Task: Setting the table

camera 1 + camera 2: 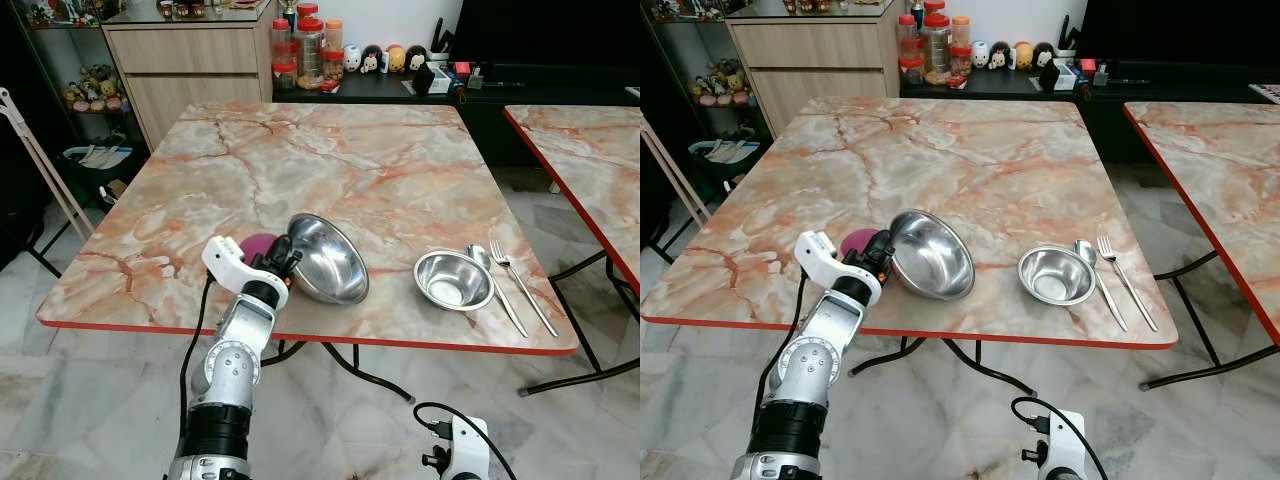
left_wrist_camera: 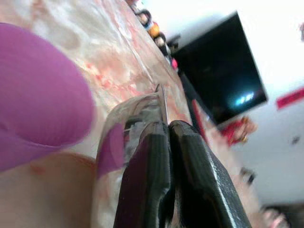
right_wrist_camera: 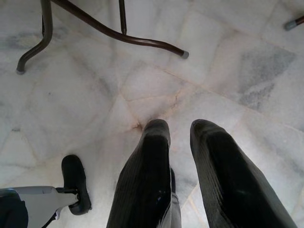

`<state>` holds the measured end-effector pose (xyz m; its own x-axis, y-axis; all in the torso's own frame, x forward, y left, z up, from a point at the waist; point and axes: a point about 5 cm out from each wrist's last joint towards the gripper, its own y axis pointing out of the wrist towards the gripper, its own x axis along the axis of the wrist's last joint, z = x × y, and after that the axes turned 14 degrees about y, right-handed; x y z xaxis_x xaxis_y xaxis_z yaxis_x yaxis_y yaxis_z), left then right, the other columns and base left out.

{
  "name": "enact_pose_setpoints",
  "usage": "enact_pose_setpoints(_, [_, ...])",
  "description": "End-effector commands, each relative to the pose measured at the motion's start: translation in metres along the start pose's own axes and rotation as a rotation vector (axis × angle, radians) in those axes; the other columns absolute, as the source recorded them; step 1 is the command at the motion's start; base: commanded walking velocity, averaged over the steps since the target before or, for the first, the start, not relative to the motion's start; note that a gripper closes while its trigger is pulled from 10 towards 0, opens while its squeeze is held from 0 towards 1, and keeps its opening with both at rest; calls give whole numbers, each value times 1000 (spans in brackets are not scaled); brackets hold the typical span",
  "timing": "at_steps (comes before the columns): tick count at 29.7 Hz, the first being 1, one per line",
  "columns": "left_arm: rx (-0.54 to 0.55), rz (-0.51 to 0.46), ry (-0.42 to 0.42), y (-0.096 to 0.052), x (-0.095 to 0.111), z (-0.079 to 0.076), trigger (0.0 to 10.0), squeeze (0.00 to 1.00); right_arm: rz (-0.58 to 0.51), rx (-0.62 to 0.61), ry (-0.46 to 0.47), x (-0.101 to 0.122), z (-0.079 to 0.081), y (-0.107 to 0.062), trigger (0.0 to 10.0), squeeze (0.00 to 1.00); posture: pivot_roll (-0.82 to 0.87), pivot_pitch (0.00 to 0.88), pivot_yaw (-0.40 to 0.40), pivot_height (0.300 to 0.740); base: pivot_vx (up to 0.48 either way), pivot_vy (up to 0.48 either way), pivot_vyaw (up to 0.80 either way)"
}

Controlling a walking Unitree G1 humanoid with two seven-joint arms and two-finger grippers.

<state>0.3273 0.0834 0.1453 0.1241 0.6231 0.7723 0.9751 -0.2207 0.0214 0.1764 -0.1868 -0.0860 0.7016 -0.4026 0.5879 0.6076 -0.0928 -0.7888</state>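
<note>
The left gripper is clamped on the near-left rim of the large steel bowl, its 2 fingers pinched together over the metal edge, as the left wrist view shows close up. The bowl sits tipped on the marble table near the front edge, raised on the gripper's side, its open mouth facing up and toward the robot's right; being round it has no real long axis. A purple object lies just behind the gripper, touching or nearly touching the bowl. To the right stand 1 small steel bowl, then a spoon and fork lying side by side, handles toward the front edge. The step in hand looks like positioning the large bowl as a place setting; the next move likely calls for lowering it flat before letting go, so it does not rock. The right gripper hangs idle over the floor, fingers slightly parted and empty.
</note>
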Motion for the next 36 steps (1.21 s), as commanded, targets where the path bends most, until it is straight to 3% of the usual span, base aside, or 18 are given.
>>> enact_pose_setpoints(1, [-61, 37, 109, -2, -9, -18, 10000, 0, 0, 3, -1, 1, 1, 0, 10000, 0, 41, 0, -13, 740, 0, 0, 0])
enact_pose_setpoints(4, [-68, 65, 179, -3, -13, -18, 10000, 0, 0, 3, -2, 1, 1, 0, 10000, 0, 42, 0, -13, 740, 0, 0, 0])
enact_pose_setpoints(5, [-75, 70, 247, -4, -14, -18, 10000, 216, 1, 4, -2, 1, 1, 0, 10000, 0, 44, 0, -14, 740, 0, 0, 0])
enact_pose_setpoints(6, [-77, 70, 264, -5, -15, -19, 10000, 216, 1, 4, -2, 1, 1, 0, 10000, 0, 44, 0, -14, 740, 0, 0, 0])
enact_pose_setpoints(7, [-69, 85, 258, -6, -17, -18, 10000, 1000, 2, 4, -2, 0, 1, 0, 10000, 0, 44, 0, -14, 740, 0, 0, 0])
enact_pose_setpoints(10, [-68, 88, 284, -6, -17, -18, 10000, 1000, 2, 5, -2, 0, 1, 0, 10000, 0, 46, 0, -13, 740, 0, 0, 0])
enact_pose_setpoints(11, [-64, 88, 317, -7, -18, -17, 10000, 490, 3, 5, -2, 0, 2, 0, 10000, 0, 47, 0, -14, 740, 0, 0, 0])
enact_pose_setpoints(12, [-62, 88, 340, -7, -18, -17, 10000, 490, 3, 5, -2, 0, 2, 0, 10000, 0, 47, 0, -14, 740, 0, 0, 0])
enact_pose_setpoints(14, [-48, 85, 365, -7, -17, -15, 10000, 0, 4, 6, -2, 0, 2, 0, 10000, 0, 47, 0, -12, 740, 0, 0, 0])
enact_pose_setpoints(36, [-20, 74, 465, -8, -11, -8, 10000, 0, 6, 6, 1, 0, 3, 0, 10000, 0, 53, 0, -10, 740, 0, 0, 0])
